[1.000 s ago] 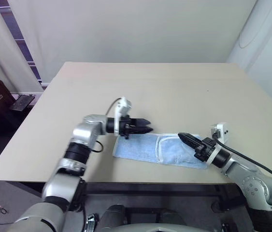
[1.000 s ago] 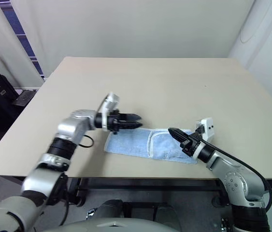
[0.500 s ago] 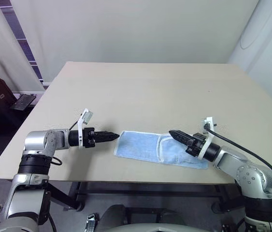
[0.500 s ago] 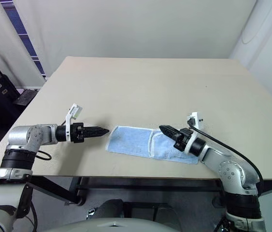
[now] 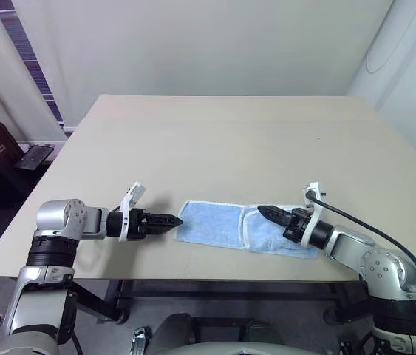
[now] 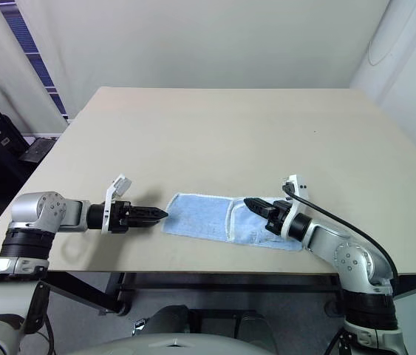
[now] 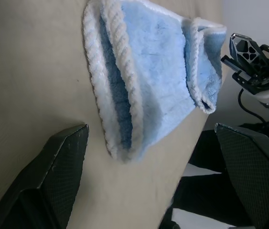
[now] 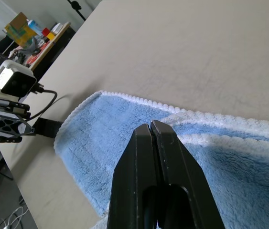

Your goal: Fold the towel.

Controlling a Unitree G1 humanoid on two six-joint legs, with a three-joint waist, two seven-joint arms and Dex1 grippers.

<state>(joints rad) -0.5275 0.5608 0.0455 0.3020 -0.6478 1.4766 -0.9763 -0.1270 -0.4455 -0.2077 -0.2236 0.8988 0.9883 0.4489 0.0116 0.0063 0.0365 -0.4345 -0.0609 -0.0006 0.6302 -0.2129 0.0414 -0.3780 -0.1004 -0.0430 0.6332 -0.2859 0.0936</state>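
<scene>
Towel point(image 5: 244, 230) folded on table point(image 5: 230, 140). Left gripper point(image 5: 179, 220) beside its end, fingers spread; left wrist view reveals doubled hem layers. Right gripper point(image 5: 261, 210) closed, empty, over towel.

Head stereo pair looked fwd and down from above the table point(image 5: 267, 140), both eyes sharing the whole tabletop, both arms and the towel point(image 5: 244, 229). Left wrist cam sat low, close to the towel's end, facing along it toward the right gripper point(image 7: 249, 57). Right wrist cam was right over the towel, facing back at the left gripper point(image 8: 7, 119).
</scene>
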